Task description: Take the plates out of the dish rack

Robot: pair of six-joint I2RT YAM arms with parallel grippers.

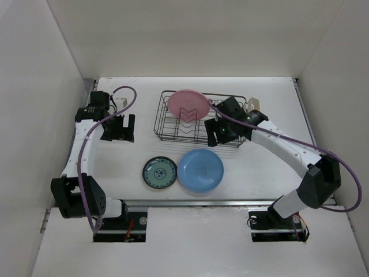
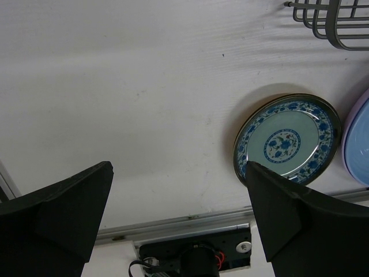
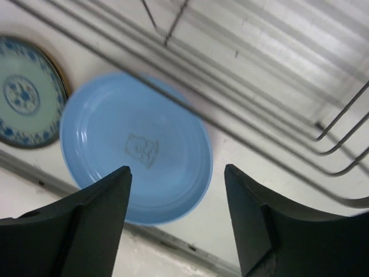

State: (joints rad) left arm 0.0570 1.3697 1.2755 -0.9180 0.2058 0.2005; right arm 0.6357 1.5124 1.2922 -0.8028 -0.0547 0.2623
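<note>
Right gripper (image 3: 176,170), fingers (image 3: 86,231) wide apart, empty

A white table (image 1: 124,158) spans the scene, with white walls (image 1: 196,34) at left, right and far, and a metal strip (image 1: 190,202) along its near edge.

The wire on the dish rack (image 1: 179,131) is looking like dark metal with a semi-matt coating. The light blue plate (image 3: 135,147) is showing a smooth, plastic-y surface with a soft sheen, while the teal plate (image 2: 286,140) is coming off glossier, kinda glazed. The white table (image 2: 144,86) is reading matt and faintly grainy, with a few specks. The left gripper (image 2: 179,167) is looking like matt black plastic.
</note>
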